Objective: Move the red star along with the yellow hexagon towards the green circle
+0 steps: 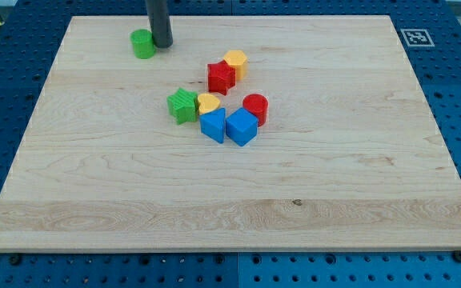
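Observation:
The red star [220, 77] lies near the board's upper middle, touching the yellow hexagon [235, 62] just to its upper right. The green circle [142, 43] sits at the view's upper left. My tip [162, 44] is right beside the green circle, on its right side, far to the upper left of the red star.
A cluster sits below the red star: a green star [182, 105], a yellow heart [208, 102], a red cylinder [255, 107], a blue block [212, 126] and a blue cube [242, 126]. The wooden board [334, 176] ends near the green circle at the top edge.

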Robot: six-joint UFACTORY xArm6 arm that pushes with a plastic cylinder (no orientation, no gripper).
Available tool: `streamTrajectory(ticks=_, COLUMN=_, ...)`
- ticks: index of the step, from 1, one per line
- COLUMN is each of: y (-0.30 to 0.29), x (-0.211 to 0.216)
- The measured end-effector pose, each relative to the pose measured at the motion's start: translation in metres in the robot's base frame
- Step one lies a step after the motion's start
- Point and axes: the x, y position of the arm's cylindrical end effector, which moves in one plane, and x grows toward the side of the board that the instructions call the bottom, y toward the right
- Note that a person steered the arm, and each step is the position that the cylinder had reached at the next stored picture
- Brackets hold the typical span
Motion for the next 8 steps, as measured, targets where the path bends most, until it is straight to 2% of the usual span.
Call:
streamTrajectory(ticks=2, y=0.002, x=0.020)
streamTrajectory(ticks=4, y=0.020, x=0.074)
streamTrajectory(ticks=7, y=0.130, x=0.127)
streamTrajectory(ticks=8, y=0.169, x=0.130)
